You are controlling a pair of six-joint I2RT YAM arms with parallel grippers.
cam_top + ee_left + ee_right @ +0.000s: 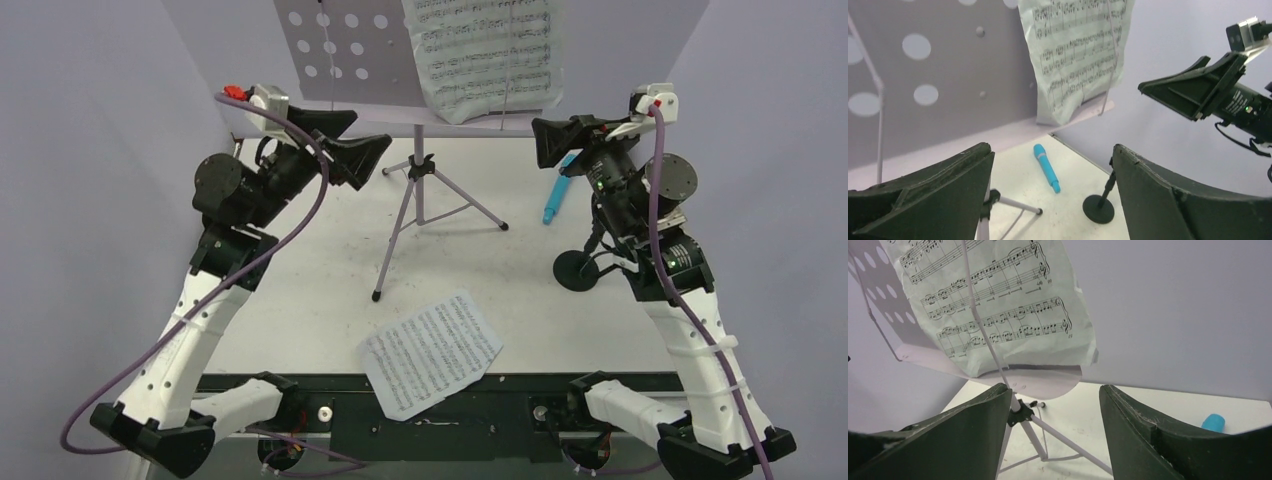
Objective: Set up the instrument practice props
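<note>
Both empty, fingers spread: left gripper [352,140], right gripper [552,146]. The near page [430,353] looks light, floppy, lying flat; I'd pinch its overhanging near corner.

White-and-black arms [200,320], purple cables [655,150], seemingly green LEDs [597,184]

Worktop [300,270] layout
Music stand [420,190] sits upper centre, a page [490,50] on its desk; second page [430,352] lower centre; microphone [557,190] and mic stand [578,270] right.
</note>
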